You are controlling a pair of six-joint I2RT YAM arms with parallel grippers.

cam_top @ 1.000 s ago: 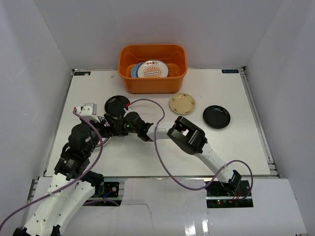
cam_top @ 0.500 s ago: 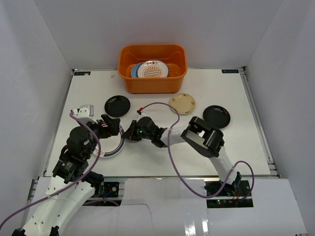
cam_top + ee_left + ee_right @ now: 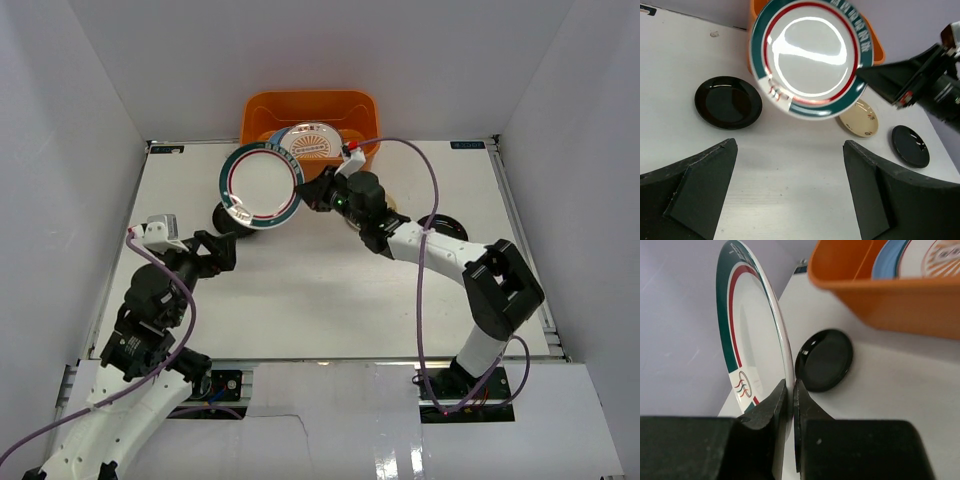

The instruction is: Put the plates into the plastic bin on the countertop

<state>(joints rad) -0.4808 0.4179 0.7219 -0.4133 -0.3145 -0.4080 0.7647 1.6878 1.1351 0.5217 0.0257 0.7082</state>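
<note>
Big change in the last sec: the round white plate w/ dark green rim and red ring is off the flat white worktop and up in the air. A sec ago both arms crowd together low on the worktop's left side, w/ the right jaws only part closed. Half a sec ago the plate lies flat by the left arm w/ the right jaws at its edge. Now the right jaws are clamped on the plate's rim. The right wrist view shows both fingertips pinching the thin edge, and the plate is tilted steeply, face toward the left arm. In the top view it hangs just in front of the near-left corner of the orange rectangular plastic bin, not yet over the opening.

The left jaws are spread wide and empty, high on the left, w/ only bare worktop btwn them.

The bin already holds a white plate w/ orange sunburst and a blue plate beside it; any others inside can't be made out. On the worktop there remain a glossy black round plate, partly hidden behind the lifted plate in the top view, a small tan plate and a second black plate further right.

Judgement: the pick looks done and the carry is under way. Next the plate needs to clear the bin's front rim before release. An edge-only pinch could let it swing or slip. Three plates then remain.
</note>
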